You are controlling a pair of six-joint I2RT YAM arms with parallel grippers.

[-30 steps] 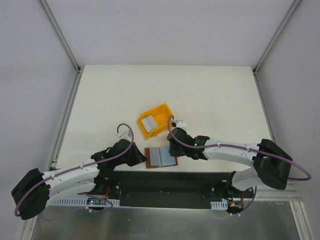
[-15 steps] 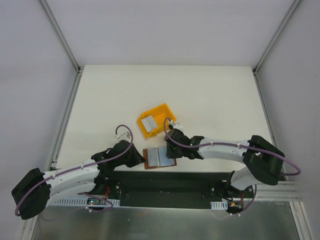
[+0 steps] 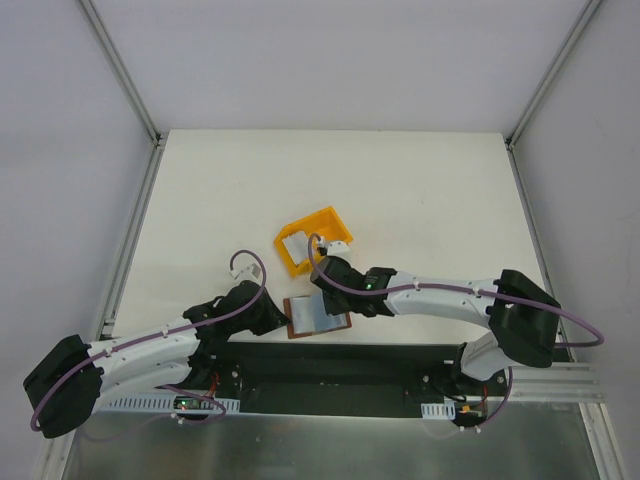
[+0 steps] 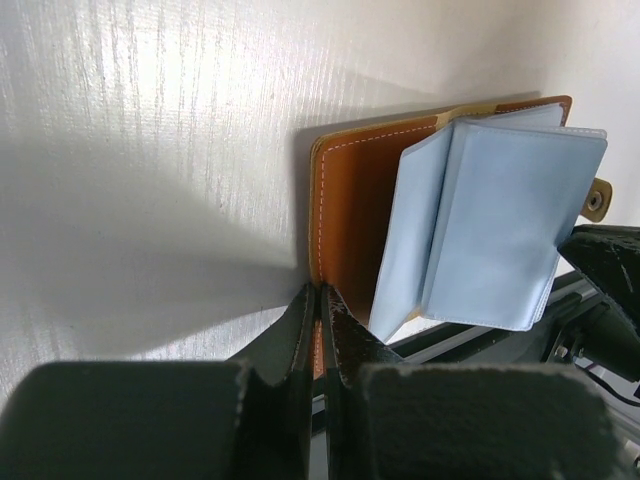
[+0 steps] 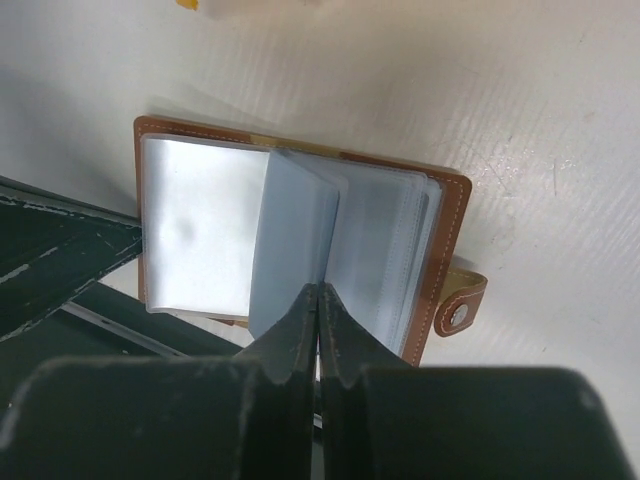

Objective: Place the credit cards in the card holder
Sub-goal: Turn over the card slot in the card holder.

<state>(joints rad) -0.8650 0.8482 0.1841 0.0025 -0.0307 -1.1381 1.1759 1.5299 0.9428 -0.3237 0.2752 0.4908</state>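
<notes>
The card holder [image 3: 322, 320], a brown wallet with grey clear sleeves, lies open at the table's near edge. My left gripper [image 3: 287, 318] is shut on the left edge of its brown cover [image 4: 345, 215]. My right gripper [image 3: 322, 291] reaches over it from the right and is shut on one upright sleeve [image 5: 295, 235], with the snap tab [image 5: 462, 302] to its right. I cannot tell whether a card is inside that sleeve. Several light grey credit cards lie in the yellow bin [image 3: 325, 220] behind the wallet.
The black base rail [image 3: 330, 365] runs just in front of the wallet, and it also shows in the right wrist view [image 5: 60, 255]. Metal frame posts [image 3: 120, 70] stand at the table's back corners. The yellow bin is close behind my right wrist.
My right gripper has moved left across the open wallet, taking a sleeve with it, and the wallet has turned slightly. My left gripper has kept its hold on the cover.
</notes>
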